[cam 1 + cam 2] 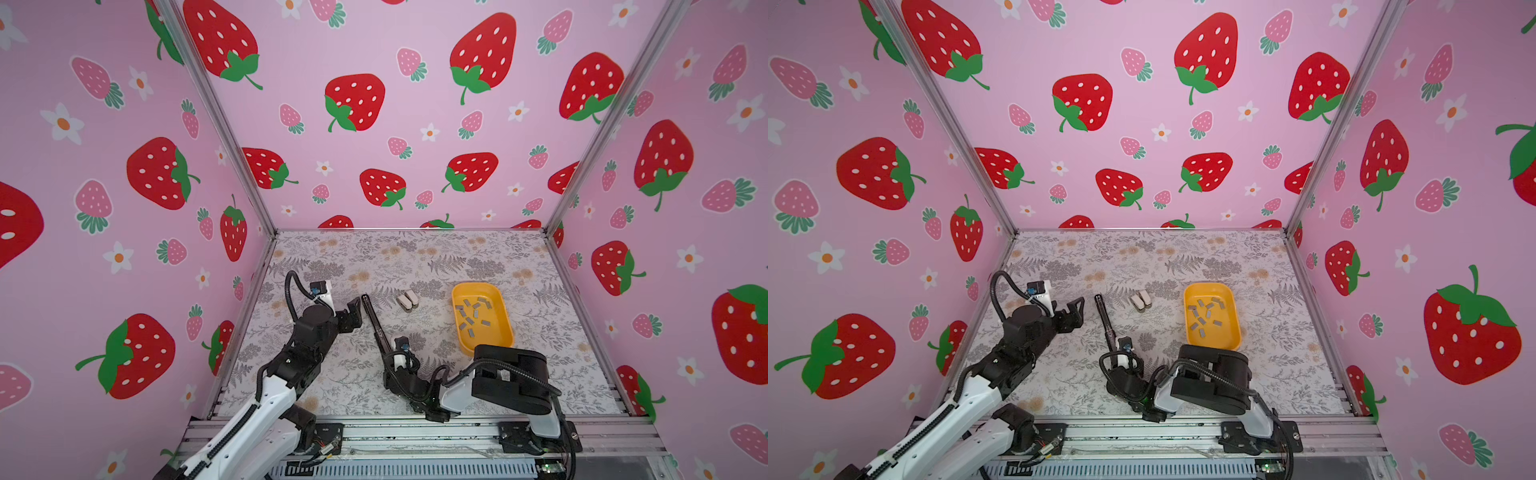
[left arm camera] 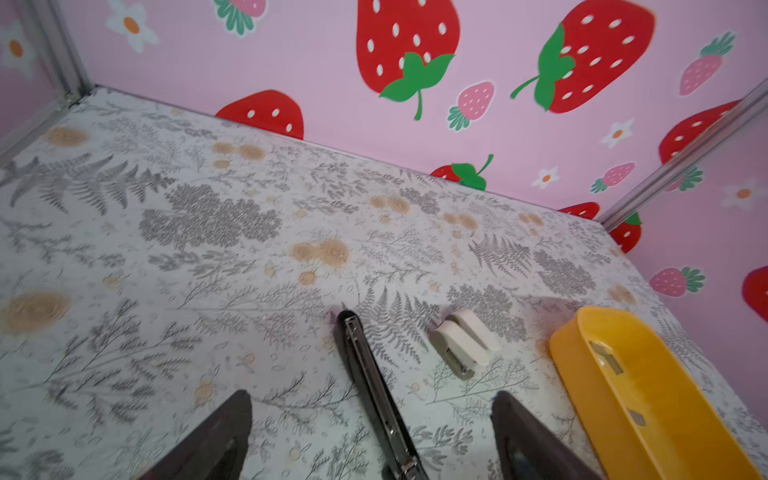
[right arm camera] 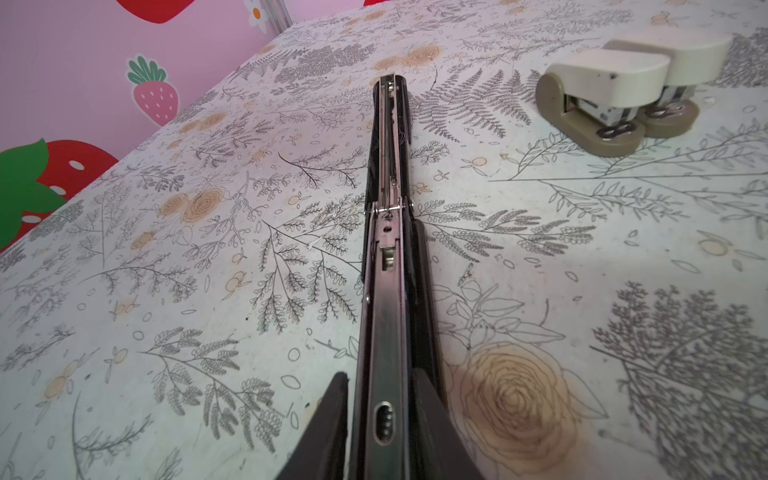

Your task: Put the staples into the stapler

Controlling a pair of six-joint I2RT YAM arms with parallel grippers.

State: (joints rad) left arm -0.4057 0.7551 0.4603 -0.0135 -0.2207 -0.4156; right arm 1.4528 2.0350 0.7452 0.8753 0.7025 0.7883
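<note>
At the left, the left hand (image 1: 353, 313) hung wide and empty just beside the far end of the stapler (image 1: 373, 322), touching nothing that I could see. The stapler, long and black, lay folded open on the table (image 1: 415, 257), its metal rail facing up and running back to the right hand (image 3: 381, 376). In the right wrist view that hand's fingers (image 3: 328, 428) flanked the near end narrowly. Whether they pinched it or only stood beside it I could not tell. Just right of the stapler's far end sat two small white staplers (image 1: 407, 300), side by side and touching. Further right lay the yellow tray (image 1: 503, 316). The staples (image 1: 469, 321) were all in it, scattered flat on its floor and well apart from the stapler. None looked loaded, so the task seemed near its start. Several things could go wrong from here, by my judgement. If the right hand was not clamped, the open stapler could swing or slide at the first nudge, and the wide left hand was close enough to give it. The strips were thin and lay flat, so fingers could skid over them, push them against the tray wall or lift two at once. The right arm's bulk overhung the tray's near end, so a reach from either side risked bumping arm or tray. A strip set down crooked could jam in the rail.
</note>
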